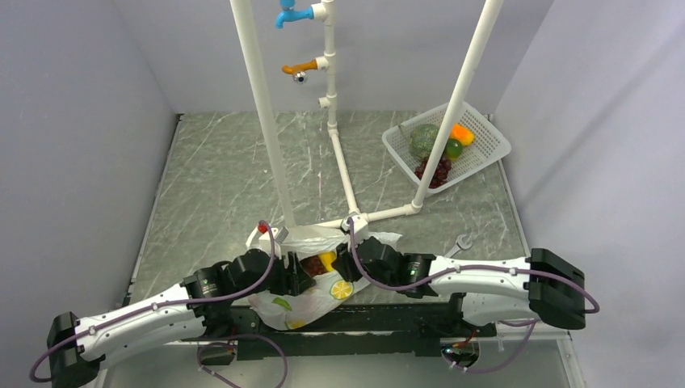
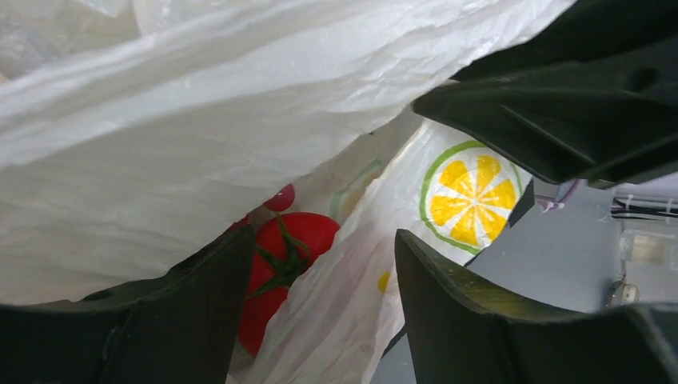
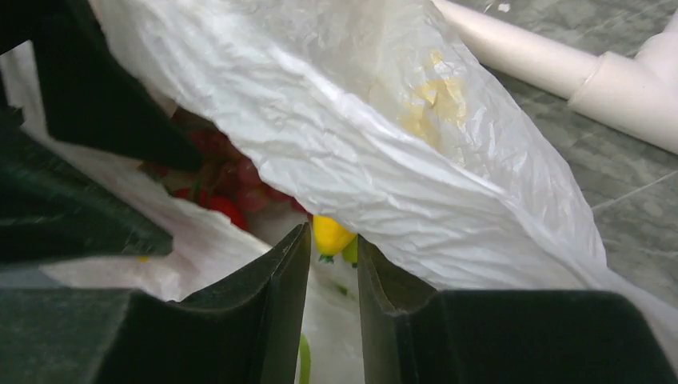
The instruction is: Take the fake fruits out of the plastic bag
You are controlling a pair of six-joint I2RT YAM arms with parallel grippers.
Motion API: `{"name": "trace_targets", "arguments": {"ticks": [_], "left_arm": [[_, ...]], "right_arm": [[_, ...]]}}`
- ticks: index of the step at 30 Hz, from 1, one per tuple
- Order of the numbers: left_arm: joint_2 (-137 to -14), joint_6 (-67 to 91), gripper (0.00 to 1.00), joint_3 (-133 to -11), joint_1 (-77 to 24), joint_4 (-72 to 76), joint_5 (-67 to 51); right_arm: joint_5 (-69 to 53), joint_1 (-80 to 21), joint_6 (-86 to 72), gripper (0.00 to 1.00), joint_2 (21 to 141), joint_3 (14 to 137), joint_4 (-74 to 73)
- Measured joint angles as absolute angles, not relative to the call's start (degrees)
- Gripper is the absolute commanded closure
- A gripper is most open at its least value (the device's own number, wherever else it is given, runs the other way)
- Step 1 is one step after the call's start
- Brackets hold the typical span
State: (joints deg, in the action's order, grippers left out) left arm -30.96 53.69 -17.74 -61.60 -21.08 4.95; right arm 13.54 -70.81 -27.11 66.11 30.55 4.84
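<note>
Place: robot lab cell | plain walls (image 1: 73,121), PVC pipe frame (image 1: 266,121) (toy taps (image 1: 292,14))

The plastic bag (image 1: 283,309) is hemmed between the left gripper (image 1: 299,273) and right gripper (image 1: 341,263), its slack upper sheet drooping over the mouth and leaving only a narrow slot to the fake fruits (image 2: 281,258). Just behind, the white pipe frame (image 1: 266,121) bars the far side; open desk (image 1: 210,178) lies left of its posts.

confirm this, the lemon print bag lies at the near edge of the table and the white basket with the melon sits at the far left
Wrong side: the white basket holding the melon sits at the far right, as the top external view shows. The plastic bag does lie at the near edge.
</note>
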Motion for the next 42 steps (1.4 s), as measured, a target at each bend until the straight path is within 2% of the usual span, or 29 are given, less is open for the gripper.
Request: {"name": "trace_targets", "arguments": {"ticks": [4, 13, 18, 22, 25, 31, 33, 37, 40, 42], "left_arm": [[-30.33, 53.01, 0.21, -18.59, -61.6, -20.62, 4.51], [-33.74, 51.53, 0.2, -26.0, -61.58, -20.95, 12.49], [-35.86, 52.03, 0.17, -26.15, -61.52, -25.69, 17.39], [-32.05, 52.58, 0.16, -25.43, -61.47, -27.75, 18.41], [-26.87, 53.56, 0.15, -23.14, -61.47, -28.14, 18.35], [-18.81, 54.96, 0.15, -17.91, -61.43, -27.27, 17.45], [-18.06, 55.46, 0.15, -17.43, -61.43, -27.33, 17.32], [-17.96, 55.79, 0.15, -17.43, -61.43, -27.24, 17.19], [-18.87, 55.81, 0.15, -17.47, -61.43, -26.68, 16.78], [-20.12, 55.77, 0.15, -17.5, -61.43, -25.78, 16.21]], "right_arm": [[16.6, -71.48, -27.03, 0.69, 67.77, 29.28, 8.56], [19.57, -80.99, -30.04, 0.69, 64.88, 23.77, 7.66], [21.41, -81.97, -35.57, 0.61, 66.46, 19.07, 6.22], [23.7, -82.02, -37.41, 0.6, 66.52, 19.05, 4.91], [24.23, -82.08, -37.47, 0.53, 66.63, 20.86, 2.57], [23.64, -82.28, -34.68, 0.27, 62.04, 25.71, -1.23], [23.92, -82.28, -33.58, 0.21, 61.39, 28.32, -1.63], [25.74, -82.13, -31.66, 0.22, 63.51, 32.84, -0.12], [26.76, -81.41, -30.68, 0.31, 66.5, 34.0, 1.69], [27.92, -80.62, -30.09, 0.34, 69.17, 34.7, 2.04]]}}
